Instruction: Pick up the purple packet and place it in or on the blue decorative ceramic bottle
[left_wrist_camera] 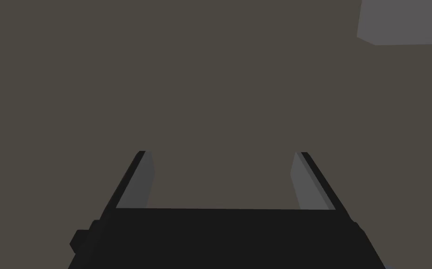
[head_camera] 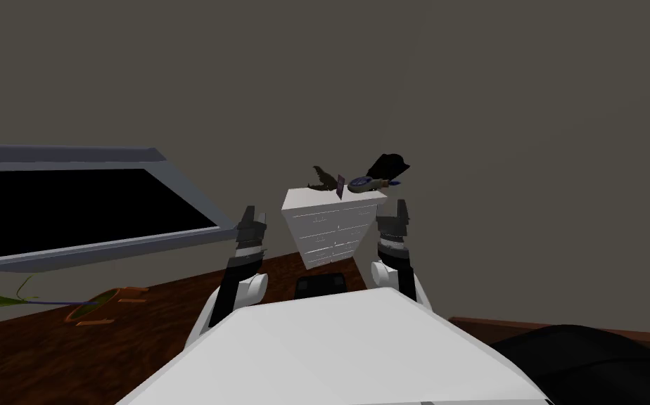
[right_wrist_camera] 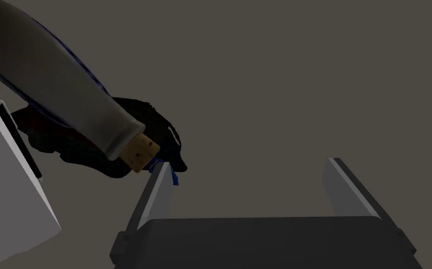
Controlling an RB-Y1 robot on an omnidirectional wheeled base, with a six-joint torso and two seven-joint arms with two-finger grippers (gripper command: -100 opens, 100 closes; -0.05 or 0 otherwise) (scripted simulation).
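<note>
The purple packet (head_camera: 340, 185) stands on edge on top of a white chest of drawers (head_camera: 330, 235), near the top's front edge and about midway along it. It looks thin and flat. I would judge it light, somewhat floppy and likely slick, so it could tip or slide away at a nudge. The best hold is probably across its two broad faces, near the upper edge, with a gentle closing.

Just beside it, toward the top's right edge, the bottle (head_camera: 363, 184) lies on its side. The right wrist view shows its grey body with blue markings (right_wrist_camera: 65, 88) and a cork (right_wrist_camera: 139, 152) in the neck, which juts past the chest's edge. With the neck plugged, the packet would have to rest on the rounded side, where it may slip off.

A dark jagged figure (head_camera: 322, 179) sits on the packet's other side, and a black shape (head_camera: 388, 167) lies behind the bottle.

The right hand (right_wrist_camera: 248, 166) is wide apart and holds nothing, with one finger close below the cork. The left hand (left_wrist_camera: 222, 159) is also wide and empty, raised beside the chest's left edge.
</note>
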